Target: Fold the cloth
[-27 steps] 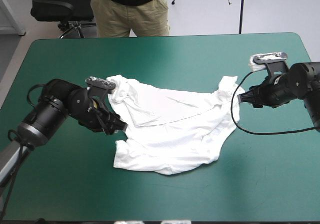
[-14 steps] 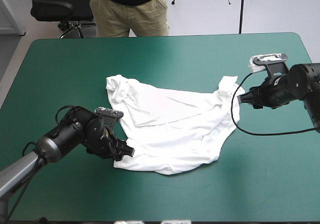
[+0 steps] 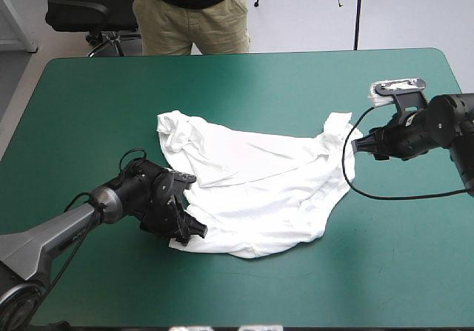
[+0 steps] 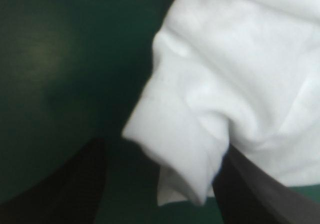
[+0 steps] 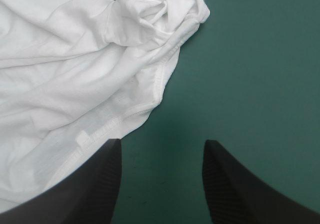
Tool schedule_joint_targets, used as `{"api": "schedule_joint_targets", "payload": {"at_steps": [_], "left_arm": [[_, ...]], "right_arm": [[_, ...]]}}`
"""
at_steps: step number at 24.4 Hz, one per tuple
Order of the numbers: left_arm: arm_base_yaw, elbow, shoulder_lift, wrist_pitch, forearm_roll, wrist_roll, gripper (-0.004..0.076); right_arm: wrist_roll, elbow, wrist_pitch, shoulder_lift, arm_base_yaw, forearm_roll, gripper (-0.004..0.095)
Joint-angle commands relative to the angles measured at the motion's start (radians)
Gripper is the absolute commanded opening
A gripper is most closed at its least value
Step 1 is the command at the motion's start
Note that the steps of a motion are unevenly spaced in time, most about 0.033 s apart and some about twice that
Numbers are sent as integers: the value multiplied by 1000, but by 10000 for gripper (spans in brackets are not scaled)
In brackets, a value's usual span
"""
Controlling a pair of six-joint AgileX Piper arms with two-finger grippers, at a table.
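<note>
gripping the near-left corner is judged to be the step in hand. the t-shirt is spread out but rumpled around the middle of the teal-green cover. the left gripper is set low at the shirt's near-left corner. in the left wrist view its black fingers are spread, with a hemmed fold of cloth lying between them, not yet pinched. the right gripper is placed just beside the shirt's right edge. its fingers are spread too, with only bare cover between them and the hem just ahead, toward one finger.

for a clean grasp:
- the fold should be taken deeper between the left fingers before they are shut, so every layer is caught, not just the tip.
- the fingertips should be kept down against the cover.
- the right gripper should be brought onto the hem to match, else the shirt is likely to be dragged skewed.
- any lift should be kept low and even.
</note>
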Motion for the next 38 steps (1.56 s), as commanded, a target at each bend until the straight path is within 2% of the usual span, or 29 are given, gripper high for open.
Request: {"api": "schedule_joint_targets", "payload": {"at_steps": [1,3,7,12,16,20,25,30,38], "left_arm": [[-4,-18,1,-4,-22,9,402],[-4,-18,9,-4,-25,14,304],[-4,-18,12,-11,-26,25,-15],[-4,-18,12,-19,-26,35,-13],[-4,-18,12,-19,-32,49,-14],[-4,-18,12,-19,-65,70,-14],[-4,-18,12,-19,-65,70,-15],[-4,-18,12,-7,-67,70,-15],[-4,-18,12,-1,-74,70,-15]], "right_arm": [[-2,-24,-38,-33,-8,3,472],[-2,-24,-38,-32,-8,3,472],[-2,-23,-40,-18,-8,3,473],[-2,-23,-73,29,-8,6,490],[-2,-23,-73,129,-8,36,571],[14,-29,-143,247,-8,35,568],[10,-123,-158,416,-8,25,567],[34,-283,-99,572,-8,21,532],[60,-292,-45,683,-8,18,509]]}}
